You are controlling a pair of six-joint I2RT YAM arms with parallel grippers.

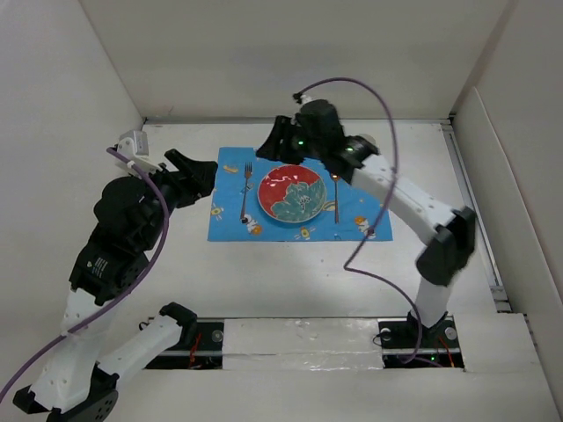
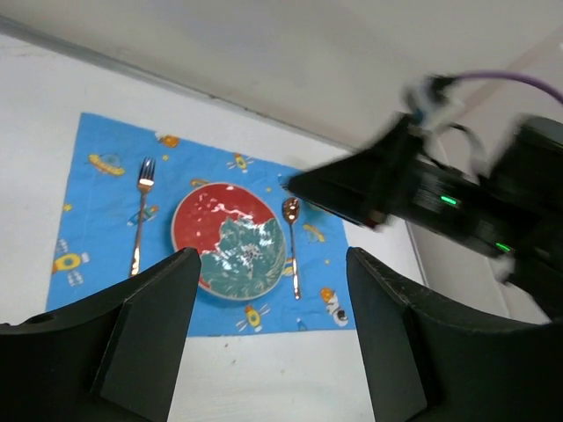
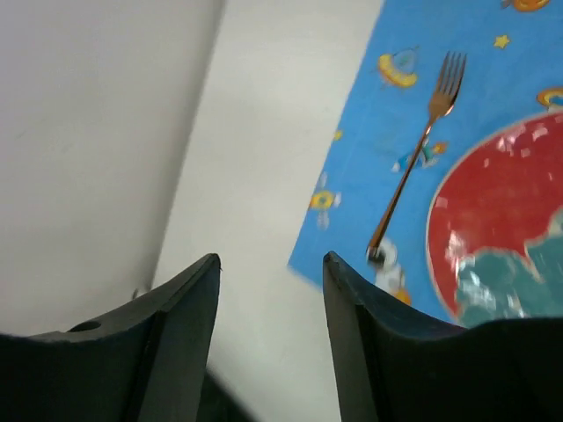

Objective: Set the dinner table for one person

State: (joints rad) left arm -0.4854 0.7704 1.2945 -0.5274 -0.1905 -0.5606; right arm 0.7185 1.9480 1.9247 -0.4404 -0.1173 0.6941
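The white dinner table carries a blue cartoon-print mat. On the mat lie a red and teal plate, a copper fork to its left and a copper spoon to its right. My left gripper is open and empty, hovering at the mat's left edge. In the left wrist view, the gripper looks over the plate, fork and spoon. My right gripper is open and empty above the mat's far edge. In the right wrist view, it shows the fork and plate.
White walls enclose the table at the back and both sides. The right arm reaches across above the spoon's side of the mat. A purple cable loops over the right arm. Bare tabletop lies beyond the mat.
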